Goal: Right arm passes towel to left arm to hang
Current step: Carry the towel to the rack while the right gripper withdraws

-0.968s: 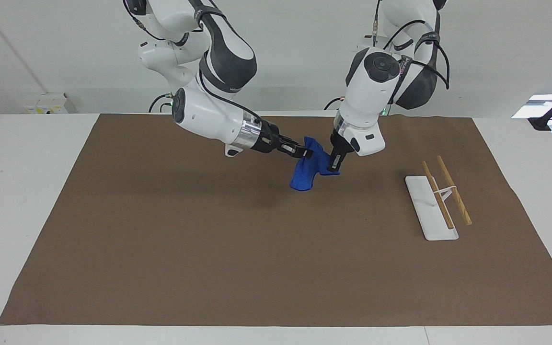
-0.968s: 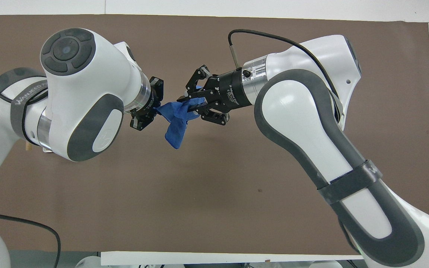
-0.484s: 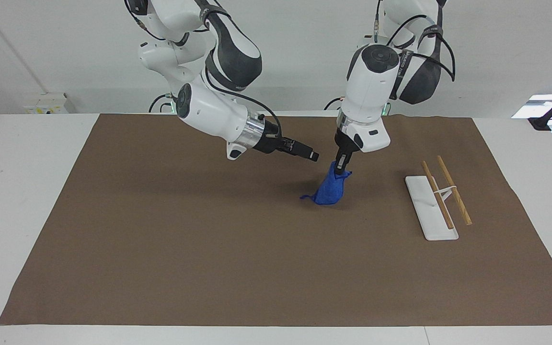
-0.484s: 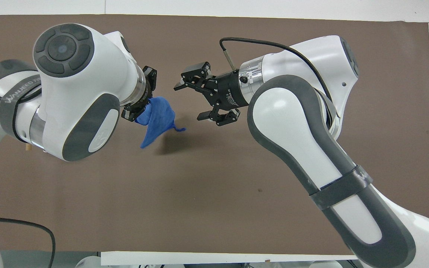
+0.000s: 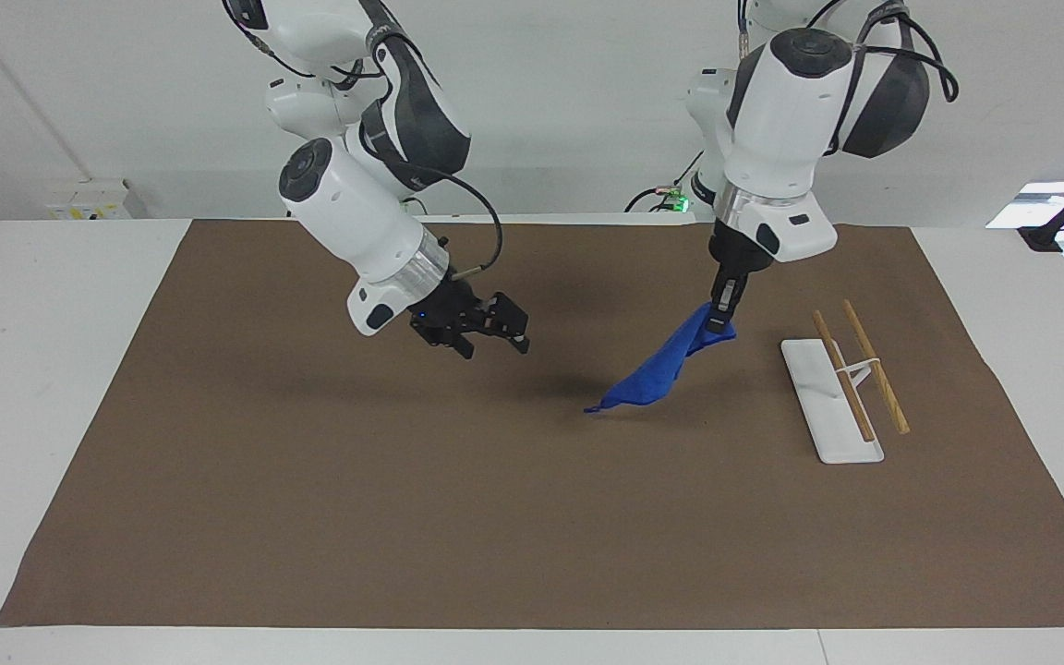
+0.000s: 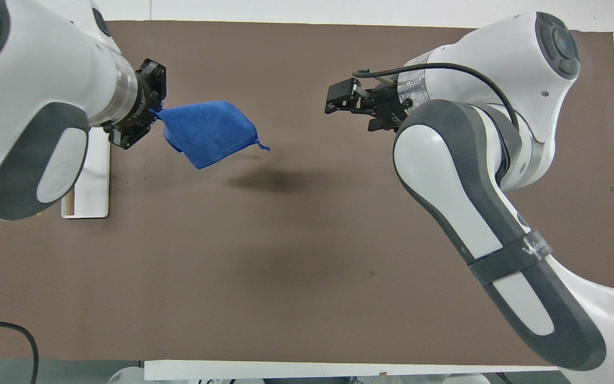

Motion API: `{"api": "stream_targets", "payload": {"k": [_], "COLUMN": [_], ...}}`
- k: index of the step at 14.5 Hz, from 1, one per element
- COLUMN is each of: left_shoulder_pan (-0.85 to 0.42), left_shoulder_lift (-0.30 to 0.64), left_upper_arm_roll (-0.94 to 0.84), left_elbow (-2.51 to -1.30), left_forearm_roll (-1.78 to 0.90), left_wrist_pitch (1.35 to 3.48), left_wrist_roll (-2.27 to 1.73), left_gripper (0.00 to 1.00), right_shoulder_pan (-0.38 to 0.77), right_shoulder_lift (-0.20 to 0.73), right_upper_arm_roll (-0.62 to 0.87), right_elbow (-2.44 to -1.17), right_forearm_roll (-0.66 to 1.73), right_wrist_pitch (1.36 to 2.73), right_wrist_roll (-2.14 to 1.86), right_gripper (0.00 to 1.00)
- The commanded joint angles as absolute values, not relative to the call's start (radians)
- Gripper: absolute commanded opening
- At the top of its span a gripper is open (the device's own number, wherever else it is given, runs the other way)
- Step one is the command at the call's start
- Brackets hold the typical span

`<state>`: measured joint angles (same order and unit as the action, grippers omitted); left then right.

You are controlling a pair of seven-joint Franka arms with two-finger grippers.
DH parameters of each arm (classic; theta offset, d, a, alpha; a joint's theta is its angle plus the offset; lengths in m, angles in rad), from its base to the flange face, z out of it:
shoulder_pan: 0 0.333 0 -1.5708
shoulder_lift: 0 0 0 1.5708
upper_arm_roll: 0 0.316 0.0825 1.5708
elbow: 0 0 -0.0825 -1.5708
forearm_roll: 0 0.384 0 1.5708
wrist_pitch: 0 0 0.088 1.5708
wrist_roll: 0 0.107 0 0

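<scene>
My left gripper (image 5: 722, 320) is shut on one corner of the bright-blue towel (image 5: 657, 374) and holds it in the air over the brown mat, beside the white rack (image 5: 832, 399). The towel trails slantwise from the fingers, its little loop at the low tip. In the overhead view the towel (image 6: 208, 130) spreads out from the left gripper (image 6: 150, 114) next to the rack (image 6: 91, 181). My right gripper (image 5: 498, 336) is open and empty over the mat toward the right arm's end, well apart from the towel; it also shows in the overhead view (image 6: 352, 111).
The rack has a white base and two wooden bars (image 5: 874, 365) on a thin white stand, toward the left arm's end. A brown mat (image 5: 310, 480) covers most of the white table. The towel's shadow (image 6: 275, 181) falls on the mat.
The right gripper let go of the towel, opened and drew back toward its own end. The left arm rose and carried the towel toward the rack.
</scene>
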<state>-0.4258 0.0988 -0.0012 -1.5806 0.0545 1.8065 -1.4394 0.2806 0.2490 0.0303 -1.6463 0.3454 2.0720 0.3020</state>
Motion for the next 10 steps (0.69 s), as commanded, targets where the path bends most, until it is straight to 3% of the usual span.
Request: {"api": "stream_targets", "payload": {"k": [1, 4, 7, 10], "left_shoulder_pan": [-0.368, -0.292, -0.201, -0.085], "left_shoulder_lift": [0.061, 0.038, 0.018, 0.026], "left_upper_arm_roll": [-0.005, -0.005, -0.005, -0.006], "left_elbow": [-1.591, -1.644, -1.698, -1.709], "left_forearm_roll": [0.061, 0.061, 0.06, 0.054], "left_wrist_pitch": [1.767, 1.769, 1.833, 1.929], "left_wrist_roll": [-1.372, -1.269, -1.162, -1.059], "left_gripper": [0.0, 0.0, 0.0, 0.0], "right_shoulder_pan": [0.235, 0.131, 0.011, -0.002], "right_shoulder_lift": [0.23, 0.177, 0.059, -0.005], "right_upper_arm_roll": [0.037, 0.034, 0.032, 0.035], "right_elbow": [-1.638, -1.638, -1.638, -1.548], "right_forearm_roll": [0.14, 0.092, 0.078, -0.024], "right_wrist_pitch": [2.023, 1.927, 1.74, 1.561], "right_wrist_roll": [0.245, 0.195, 0.149, 0.144], "right_gripper": [1.0, 1.0, 1.0, 1.0]}}
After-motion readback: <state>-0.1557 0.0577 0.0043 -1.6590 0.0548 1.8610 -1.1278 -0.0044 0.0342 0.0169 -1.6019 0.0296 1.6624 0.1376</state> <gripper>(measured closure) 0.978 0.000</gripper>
